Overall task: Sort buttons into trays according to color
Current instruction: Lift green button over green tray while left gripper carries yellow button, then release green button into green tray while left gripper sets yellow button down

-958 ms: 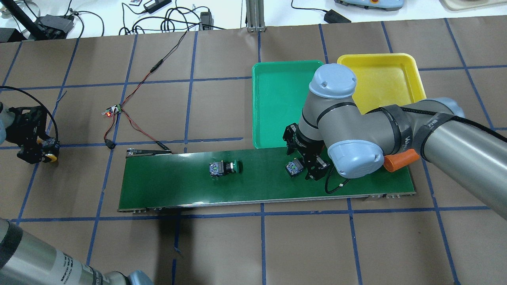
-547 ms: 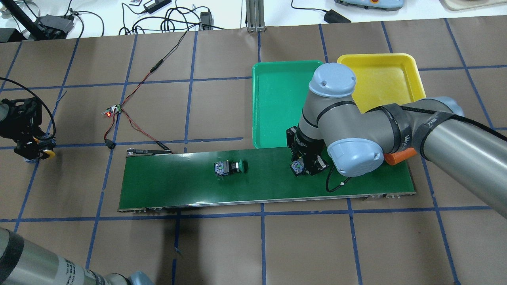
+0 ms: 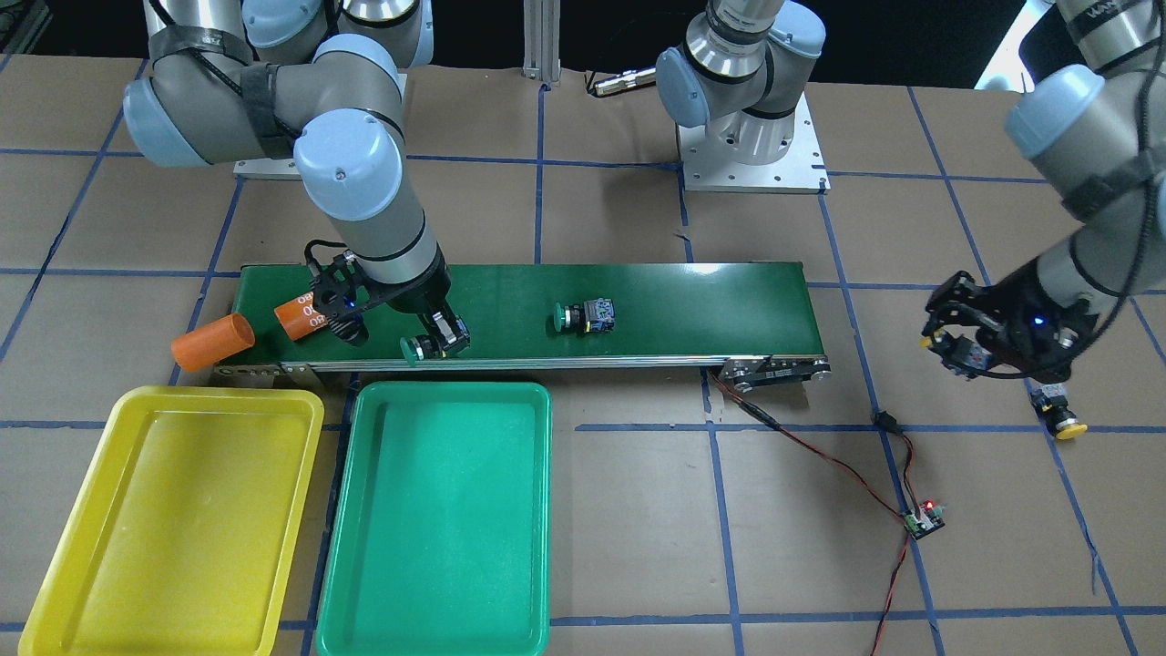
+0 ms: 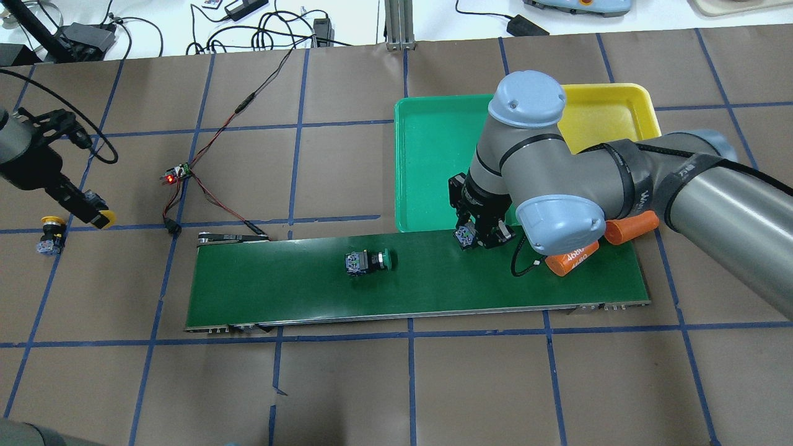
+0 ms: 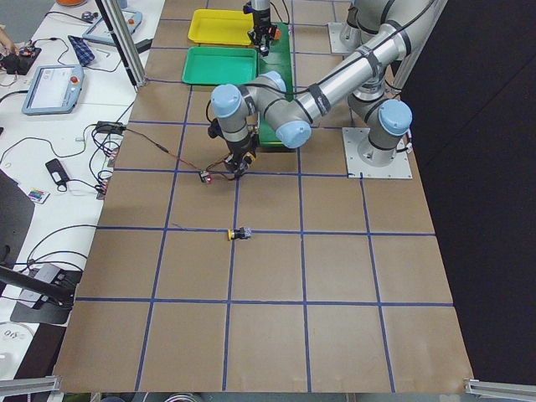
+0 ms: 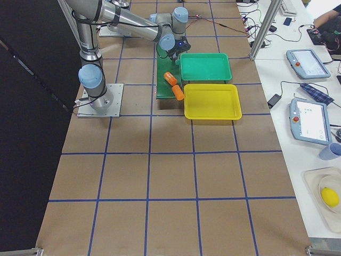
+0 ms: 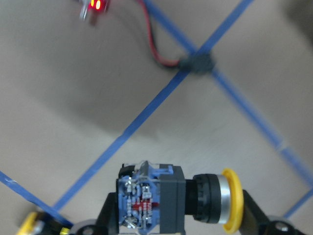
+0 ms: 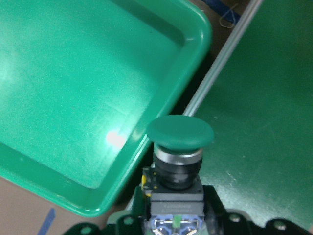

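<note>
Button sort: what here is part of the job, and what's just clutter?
Job: held green button, belt green button, held yellow button, loose yellow button, green tray, yellow tray.
Lying about: two orange 4680 cylinders, conveyor belt (just the carrier), LED circuit board.

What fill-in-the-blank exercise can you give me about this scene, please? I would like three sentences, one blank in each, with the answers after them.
1. The right gripper is shut on the first button, whose cap is ___.
2. The left gripper is shut on the second button, whose cap is ___.
3. The loose green button lies on the conveyor ___.
Answers: green; yellow; belt.
</note>
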